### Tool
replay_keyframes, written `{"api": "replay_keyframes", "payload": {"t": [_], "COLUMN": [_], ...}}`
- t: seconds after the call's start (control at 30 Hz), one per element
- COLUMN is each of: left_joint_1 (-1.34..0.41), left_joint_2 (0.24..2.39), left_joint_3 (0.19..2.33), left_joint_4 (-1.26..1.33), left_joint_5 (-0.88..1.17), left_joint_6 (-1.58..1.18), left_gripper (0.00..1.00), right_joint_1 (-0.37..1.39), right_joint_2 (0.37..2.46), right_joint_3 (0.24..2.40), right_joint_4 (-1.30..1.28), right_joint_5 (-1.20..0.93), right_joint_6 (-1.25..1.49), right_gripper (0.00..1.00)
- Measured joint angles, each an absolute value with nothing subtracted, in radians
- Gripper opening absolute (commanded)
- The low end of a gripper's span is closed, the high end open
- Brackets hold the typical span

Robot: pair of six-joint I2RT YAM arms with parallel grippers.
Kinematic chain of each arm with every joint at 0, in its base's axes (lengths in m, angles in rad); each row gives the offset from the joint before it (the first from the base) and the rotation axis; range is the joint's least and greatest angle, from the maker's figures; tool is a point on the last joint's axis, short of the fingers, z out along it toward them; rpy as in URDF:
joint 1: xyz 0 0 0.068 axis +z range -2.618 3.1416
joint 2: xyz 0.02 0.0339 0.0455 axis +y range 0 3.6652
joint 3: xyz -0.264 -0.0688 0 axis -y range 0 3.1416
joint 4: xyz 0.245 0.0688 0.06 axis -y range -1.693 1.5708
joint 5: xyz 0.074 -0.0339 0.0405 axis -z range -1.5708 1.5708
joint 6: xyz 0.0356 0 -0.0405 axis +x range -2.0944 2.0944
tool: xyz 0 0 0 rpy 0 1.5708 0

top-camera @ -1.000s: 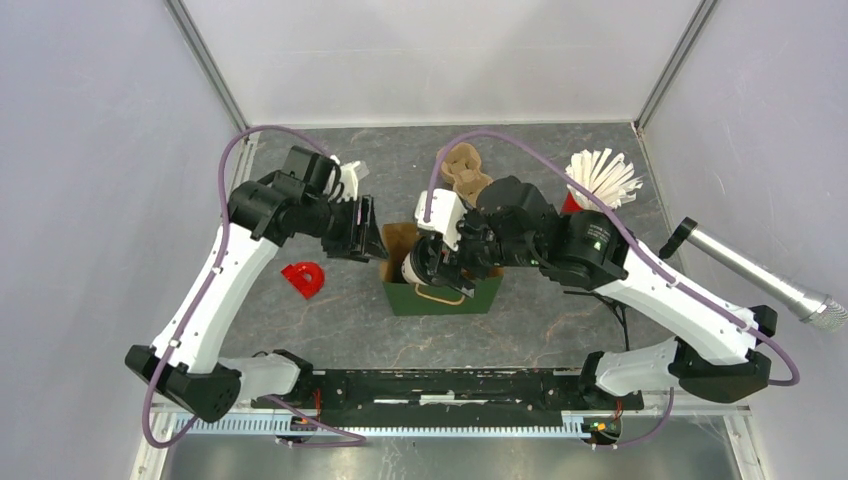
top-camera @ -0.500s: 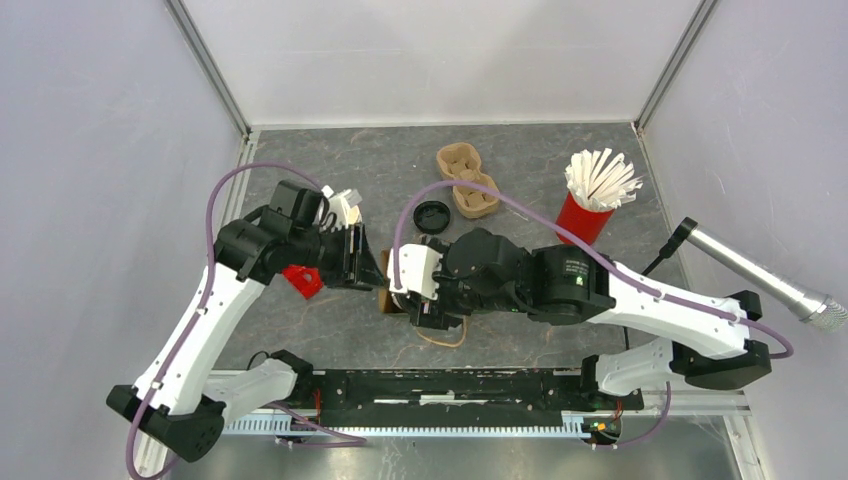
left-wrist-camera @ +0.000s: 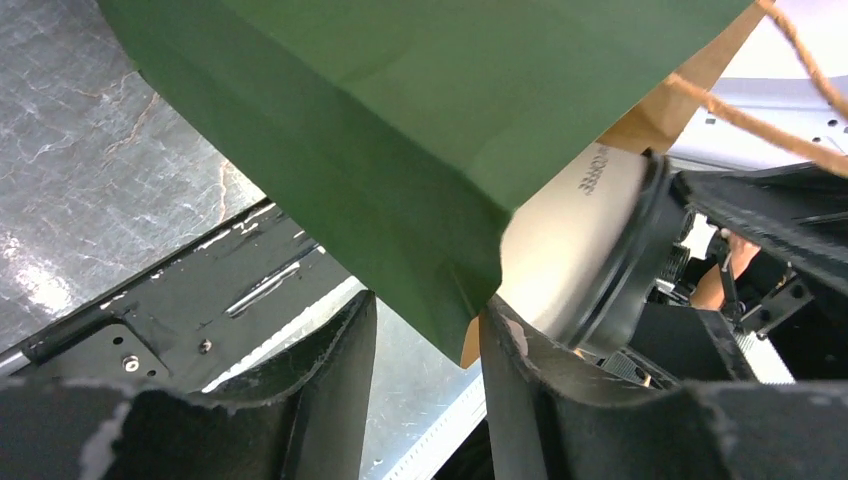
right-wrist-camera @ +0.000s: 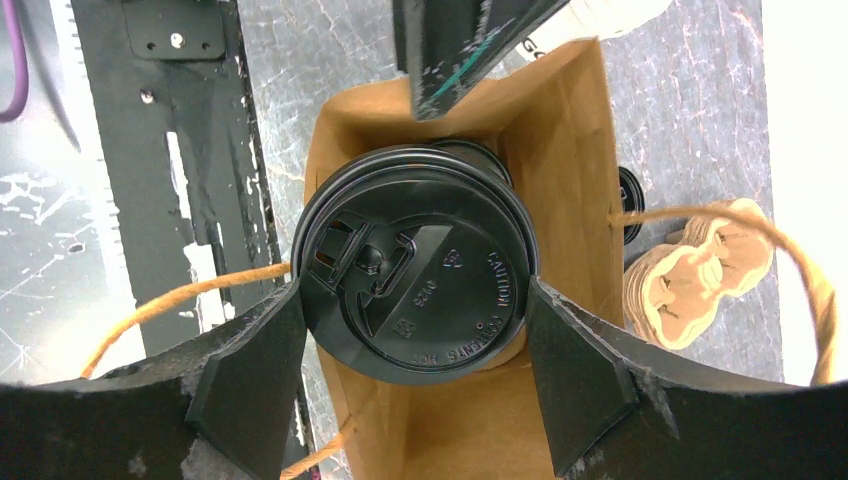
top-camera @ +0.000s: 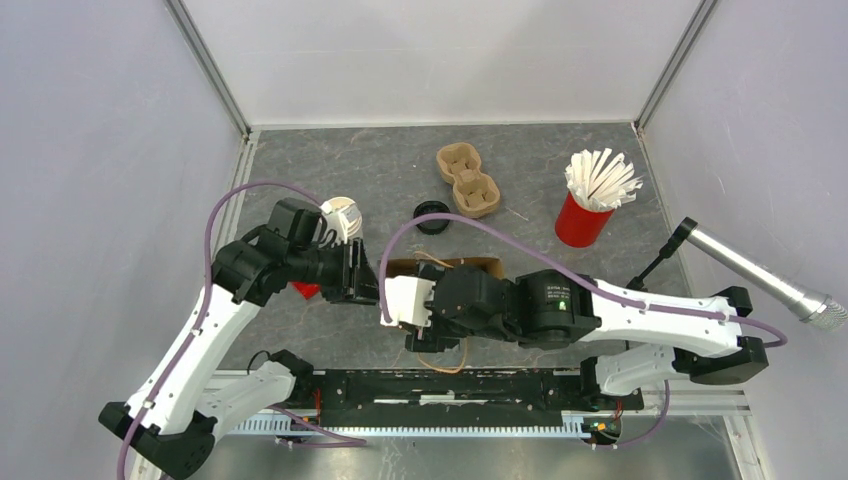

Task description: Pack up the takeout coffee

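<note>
Paper cup, soft-walled I'd say, and that lid point(right-wrist-camera: 415, 290) could pop: the takeout coffee point(left-wrist-camera: 580, 240) sits in the mouth of the bag point(right-wrist-camera: 565, 200), right gripper point(right-wrist-camera: 415, 305) clamped across its lid rim, the stiffest spot; left gripper point(left-wrist-camera: 425, 335) straddles the bag edge, pinch unclear

The takeout coffee point(right-wrist-camera: 430, 250), a white paper cup with dark side lettering and a round black lid, sits inside the paper bag point(right-wrist-camera: 560, 180). The right pincer point(right-wrist-camera: 412, 298) clasps its lid at 3 and 9 o'clock.
</note>
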State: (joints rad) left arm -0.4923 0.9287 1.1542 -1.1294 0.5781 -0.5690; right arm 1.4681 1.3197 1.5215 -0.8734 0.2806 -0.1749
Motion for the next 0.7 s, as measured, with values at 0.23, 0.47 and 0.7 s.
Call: {"api": "replay_keyframes", "payload": {"t": [0.23, 0.47, 0.7], "left_joint_1": [-0.587, -0.746, -0.770], "left_joint_2": [0.916, 0.948, 0.962], "left_joint_3": [1.124, 1.129, 1.148], "left_joint_4": [-1.045, -1.015, -0.999], "left_joint_5": [0.558, 0.476, 0.394], "left_joint_6": [-0.645, -0.666, -0.505], "left_gripper": [0.33, 0.05, 0.02], "right_joint_1": [1.529, 1.549, 1.549], "right_joint_2": [1.290, 1.229, 1.166], "right_joint_3": [1.474, 1.442, 1.396], "right_joint_4": [-0.877, -0.887, -0.920], "right_joint_5": [0.344, 0.409, 0.500], "right_joint_6": [-0.168, -0.181, -0.230], "right_gripper": [0.71, 0.70, 0.71]}}
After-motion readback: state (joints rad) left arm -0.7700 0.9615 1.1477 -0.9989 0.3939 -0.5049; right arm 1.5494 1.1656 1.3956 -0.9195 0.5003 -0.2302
